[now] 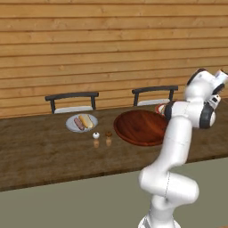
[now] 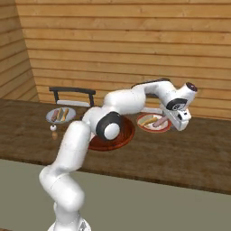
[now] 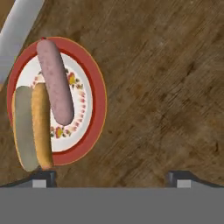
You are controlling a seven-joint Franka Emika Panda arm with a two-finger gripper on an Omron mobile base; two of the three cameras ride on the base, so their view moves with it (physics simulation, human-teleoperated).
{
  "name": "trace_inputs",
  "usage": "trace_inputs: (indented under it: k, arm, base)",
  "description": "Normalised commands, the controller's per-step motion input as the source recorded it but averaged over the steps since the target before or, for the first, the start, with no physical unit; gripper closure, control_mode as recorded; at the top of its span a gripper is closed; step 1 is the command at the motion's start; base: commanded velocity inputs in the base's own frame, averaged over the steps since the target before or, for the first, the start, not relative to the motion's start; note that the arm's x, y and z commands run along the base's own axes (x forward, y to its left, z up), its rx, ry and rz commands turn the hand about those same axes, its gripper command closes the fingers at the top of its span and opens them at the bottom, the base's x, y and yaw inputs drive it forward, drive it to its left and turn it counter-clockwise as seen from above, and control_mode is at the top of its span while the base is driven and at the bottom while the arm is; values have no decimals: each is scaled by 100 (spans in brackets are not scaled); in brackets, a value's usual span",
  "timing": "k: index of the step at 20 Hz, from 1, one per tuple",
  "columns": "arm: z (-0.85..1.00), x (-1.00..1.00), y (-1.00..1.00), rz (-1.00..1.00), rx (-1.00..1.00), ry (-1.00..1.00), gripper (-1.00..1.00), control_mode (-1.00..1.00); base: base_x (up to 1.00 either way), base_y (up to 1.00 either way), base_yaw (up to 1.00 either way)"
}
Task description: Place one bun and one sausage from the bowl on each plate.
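Note:
My gripper (image 3: 113, 179) is open with nothing between its fingertips, hovering over the table just beside the red-rimmed plate (image 3: 99, 103). On that plate a pink sausage (image 3: 54, 81) lies next to a tan bun (image 3: 36, 127). From the right base view the gripper (image 2: 177, 121) hangs at the right edge of this plate (image 2: 145, 127). The grey-white plate (image 1: 70, 126) at the left holds a sausage (image 1: 79, 124) and a bun (image 1: 87, 120). Between the plates sits the wide wooden bowl (image 1: 138, 129), its inside bare wood.
Small salt and pepper shakers (image 1: 95, 136) (image 1: 108, 134) stand in front of the grey plate. Two dark chairs (image 1: 71, 99) (image 1: 153, 92) are pushed in along the table's far side, before a wooden plank wall. My arm's elbow (image 2: 110, 126) hangs over the bowl.

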Motion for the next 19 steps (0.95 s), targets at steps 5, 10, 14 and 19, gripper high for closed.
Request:
trace_inputs:
  k: [5, 10, 14, 19]
  arm:
    - [24, -100, 56, 0, -26, -100, -100, -100]
    - [49, -100, 81, 0, -55, -64, -100, -100]
    - [56, -100, 90, 5, -70, -47, -100, -100]
    - [27, -77, 100, 14, -68, -37, -100, -100]
  base:
    - [0, 0, 0]
    - [0, 0, 0]
    - [0, 0, 0]
    - [0, 0, 0]
